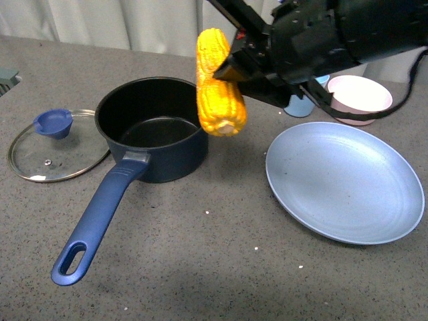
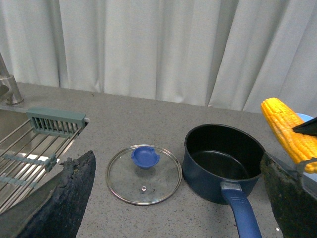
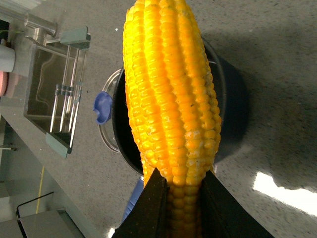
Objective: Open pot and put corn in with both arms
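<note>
The navy pot point(image 1: 152, 130) stands open on the grey counter, its black inside empty and its long blue handle point(image 1: 100, 210) pointing toward the front. Its glass lid point(image 1: 57, 144) with a blue knob lies flat just left of it. My right gripper point(image 1: 231, 70) is shut on the yellow corn point(image 1: 217, 83), which hangs in the air over the pot's right rim. In the right wrist view the corn point(image 3: 171, 94) sticks out between the black fingers point(image 3: 151, 208) above the pot point(image 3: 228, 99). My left gripper point(image 2: 178, 198) is open, back from the pot point(image 2: 223, 161) and lid point(image 2: 144, 173).
A large light-blue plate point(image 1: 344, 180) lies right of the pot. Behind it are a pink bowl point(image 1: 361, 97) and a light-blue cup point(image 1: 302, 103). A sink with a wire rack point(image 2: 34, 148) sits at the far left. White curtains close off the back.
</note>
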